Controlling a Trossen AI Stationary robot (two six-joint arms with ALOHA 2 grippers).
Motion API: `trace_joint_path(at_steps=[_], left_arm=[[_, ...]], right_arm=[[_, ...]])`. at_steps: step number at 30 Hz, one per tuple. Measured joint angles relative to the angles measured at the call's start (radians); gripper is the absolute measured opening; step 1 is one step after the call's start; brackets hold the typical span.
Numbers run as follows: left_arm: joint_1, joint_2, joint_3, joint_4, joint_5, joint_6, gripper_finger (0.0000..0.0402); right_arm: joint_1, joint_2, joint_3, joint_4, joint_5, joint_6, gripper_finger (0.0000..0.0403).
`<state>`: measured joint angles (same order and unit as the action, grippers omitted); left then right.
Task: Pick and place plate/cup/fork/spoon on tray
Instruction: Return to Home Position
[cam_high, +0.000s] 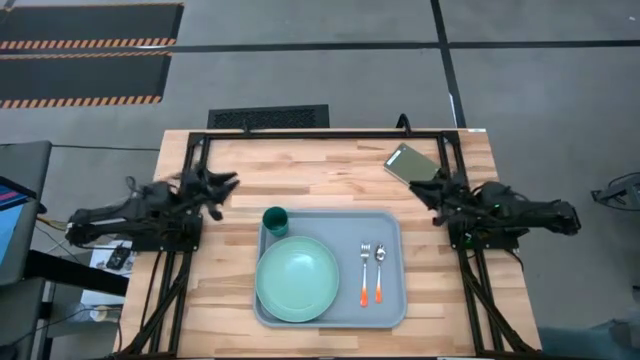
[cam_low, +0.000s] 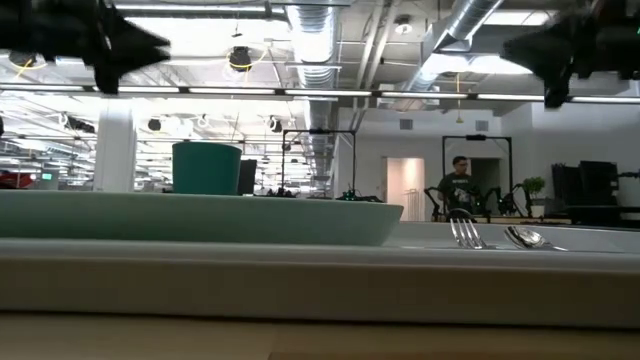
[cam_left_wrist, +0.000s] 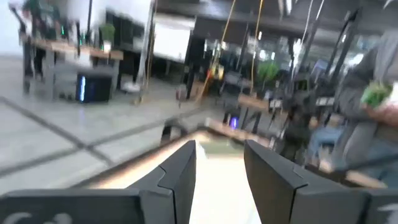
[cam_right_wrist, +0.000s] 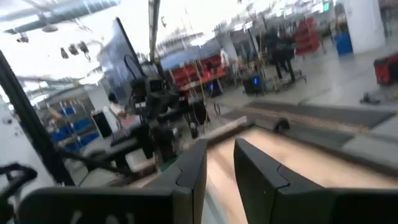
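The pale blue-grey tray (cam_high: 390, 225) lies at the table's middle, toward its near edge. On it rest the mint-green plate (cam_high: 297, 281), the dark teal cup (cam_high: 276, 220) at its far left corner, and the fork (cam_high: 365, 272) and spoon (cam_high: 380, 272) side by side, orange handles toward the near edge. In the low view the plate (cam_low: 200, 218), cup (cam_low: 207, 167), fork (cam_low: 466, 232) and spoon (cam_low: 528, 237) show on the tray rim (cam_low: 300, 262). My left gripper (cam_high: 228, 185) is raised at the table's left, open and empty. My right gripper (cam_high: 420, 190) is raised at the right, open and empty.
A small green-grey flat rectangle (cam_high: 411, 163) lies at the table's far right, just beyond my right gripper. A black frame (cam_high: 320, 133) runs along the table's far edge. Bare wood shows left and right of the tray. A person (cam_low: 459, 188) stands far off in the room.
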<state>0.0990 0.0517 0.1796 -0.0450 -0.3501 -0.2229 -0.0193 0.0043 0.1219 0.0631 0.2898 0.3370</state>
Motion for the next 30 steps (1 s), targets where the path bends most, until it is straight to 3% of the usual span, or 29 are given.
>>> trace_joint_path(at_steps=[4, 13, 20, 30], left_arm=[[0.000, -0.004, -0.167, 0.133, 0.006, -0.071, 0.0123], [-0.001, 0.045, -0.169, 0.160, -0.031, -0.070, 0.0123], [-0.001, 0.046, -0.170, 0.141, -0.148, -0.037, 0.0123], [-0.001, 0.047, -0.171, 0.134, -0.153, -0.022, 0.0123]], right_arm=[[-0.004, -0.002, -0.113, 0.092, -0.027, 0.002, 0.0108], [-0.017, 0.012, -0.114, 0.057, -0.024, -0.070, 0.0108], [-0.016, 0.015, -0.114, 0.045, -0.024, -0.133, 0.0108], [-0.016, 0.015, -0.115, 0.005, -0.027, -0.134, 0.0108]])
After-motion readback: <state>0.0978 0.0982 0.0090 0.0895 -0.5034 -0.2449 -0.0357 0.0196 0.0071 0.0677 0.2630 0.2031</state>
